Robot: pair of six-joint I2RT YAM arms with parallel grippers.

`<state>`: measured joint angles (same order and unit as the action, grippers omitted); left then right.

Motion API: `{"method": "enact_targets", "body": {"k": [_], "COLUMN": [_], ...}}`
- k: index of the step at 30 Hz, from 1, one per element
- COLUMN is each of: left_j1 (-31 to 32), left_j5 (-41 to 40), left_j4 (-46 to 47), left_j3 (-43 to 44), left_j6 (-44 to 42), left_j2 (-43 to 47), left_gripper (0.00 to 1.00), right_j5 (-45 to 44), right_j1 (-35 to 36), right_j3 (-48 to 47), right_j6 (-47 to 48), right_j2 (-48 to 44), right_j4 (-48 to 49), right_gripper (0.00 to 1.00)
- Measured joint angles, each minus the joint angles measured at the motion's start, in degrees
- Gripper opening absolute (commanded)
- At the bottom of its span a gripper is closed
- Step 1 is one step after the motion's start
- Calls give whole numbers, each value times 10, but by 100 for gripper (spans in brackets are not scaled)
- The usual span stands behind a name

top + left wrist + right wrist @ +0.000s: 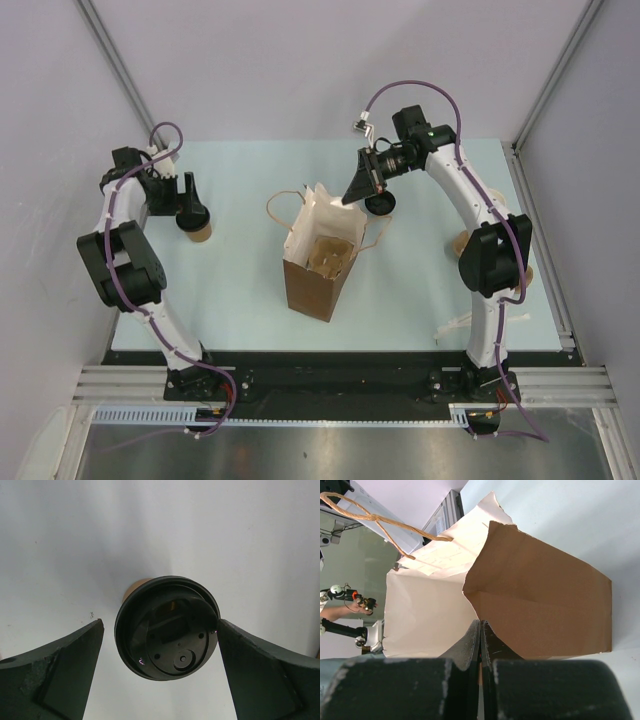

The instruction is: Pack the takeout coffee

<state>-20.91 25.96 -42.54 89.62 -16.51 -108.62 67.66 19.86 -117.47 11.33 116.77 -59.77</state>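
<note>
The takeout coffee [197, 224], a small tan cup with a black lid [167, 630], stands at the table's left. My left gripper [188, 196] is open around it. In the left wrist view its two fingers flank the lid; the right finger [260, 670] touches the lid's rim and the left one stands apart. The tall brown paper bag [320, 265] stands open in the middle, with a brown pulp tray [328, 257] inside. My right gripper [352, 192] is shut on the bag's far rim [481, 622], where the pale inner wall meets the brown side.
Twine handles [283, 205] loop out from the bag's top. A round dark shape [380, 205] sits just under my right wrist. Tan items [460, 243] lie partly hidden behind the right arm. A small white strip [450, 328] lies near the front right edge.
</note>
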Motion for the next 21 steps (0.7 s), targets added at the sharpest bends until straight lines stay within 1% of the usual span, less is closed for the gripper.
{"method": "enact_targets", "body": {"k": [21], "left_j1": [0], "left_j5": [17], "left_j4": [-9], "left_j3": [1], "left_j6": [1], "left_j2": [9], "left_gripper": [100], "right_j5": [-2], "right_j1": [3], "right_j3": [0], "right_j6": [3], "right_j2": [0], "right_j4": [-11], "right_gripper": [0]}}
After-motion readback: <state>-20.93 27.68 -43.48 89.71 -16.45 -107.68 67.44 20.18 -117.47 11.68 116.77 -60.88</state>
